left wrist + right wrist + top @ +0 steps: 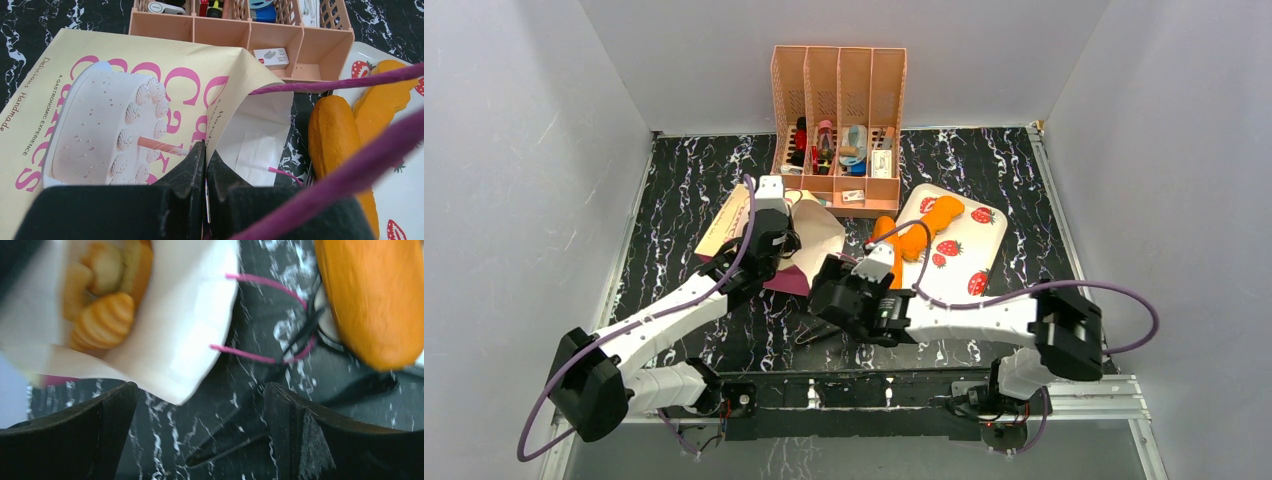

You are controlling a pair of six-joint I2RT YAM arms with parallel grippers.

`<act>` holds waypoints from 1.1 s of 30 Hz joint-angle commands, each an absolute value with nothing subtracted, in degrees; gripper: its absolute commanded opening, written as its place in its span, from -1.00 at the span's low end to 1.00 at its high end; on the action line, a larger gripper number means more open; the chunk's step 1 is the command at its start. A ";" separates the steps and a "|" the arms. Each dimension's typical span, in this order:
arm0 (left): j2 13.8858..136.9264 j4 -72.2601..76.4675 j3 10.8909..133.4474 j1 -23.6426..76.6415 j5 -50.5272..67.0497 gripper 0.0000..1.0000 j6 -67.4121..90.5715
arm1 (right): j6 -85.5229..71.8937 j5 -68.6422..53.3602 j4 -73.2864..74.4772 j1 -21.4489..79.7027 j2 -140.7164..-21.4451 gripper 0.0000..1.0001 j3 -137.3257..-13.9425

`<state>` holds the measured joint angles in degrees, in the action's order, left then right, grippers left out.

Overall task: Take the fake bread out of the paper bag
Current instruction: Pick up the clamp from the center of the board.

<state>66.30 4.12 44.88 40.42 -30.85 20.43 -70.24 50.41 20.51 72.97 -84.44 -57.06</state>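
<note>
The paper bag (816,232) lies on its side on the black marbled table, its mouth toward the tray. My left gripper (205,150) is shut on the bag's (150,95) rim, holding the mouth open. Inside the bag (165,340) I see fake bread: a ridged croissant (102,322) and other golden pieces (107,262). Two long orange loaves (921,228) rest at the strawberry tray (972,255); one loaf (380,300) shows in the right wrist view and both loaves (332,135) in the left wrist view. My right gripper (200,387) hangs open and empty just before the bag's mouth, low over the table (836,287).
A peach slotted file organiser (839,110) full of small items stands at the back centre. Pink cord handles (260,355) trail from the bag onto the table. Grey walls close in the left, right and back. A purple cable (350,82) crosses the left wrist view.
</note>
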 commanded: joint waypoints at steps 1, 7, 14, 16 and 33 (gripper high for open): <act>63.25 3.87 45.43 40.51 -31.33 -1.00 19.45 | -92.99 45.90 36.03 75.01 -88.99 0.95 -61.13; 62.10 4.63 44.63 40.30 -30.01 -1.00 19.09 | -99.72 42.05 37.71 76.48 -92.53 0.94 -62.90; 61.23 4.31 44.87 40.13 -28.97 -1.00 18.90 | -101.35 40.04 37.27 76.90 -99.26 0.92 -65.75; 60.82 4.31 44.87 40.10 -28.79 -1.00 18.98 | -101.26 39.64 37.43 76.93 -101.72 0.90 -66.61; 60.65 4.70 44.04 40.08 -28.73 -1.00 19.29 | -97.69 37.93 33.12 73.65 -104.63 0.23 -63.40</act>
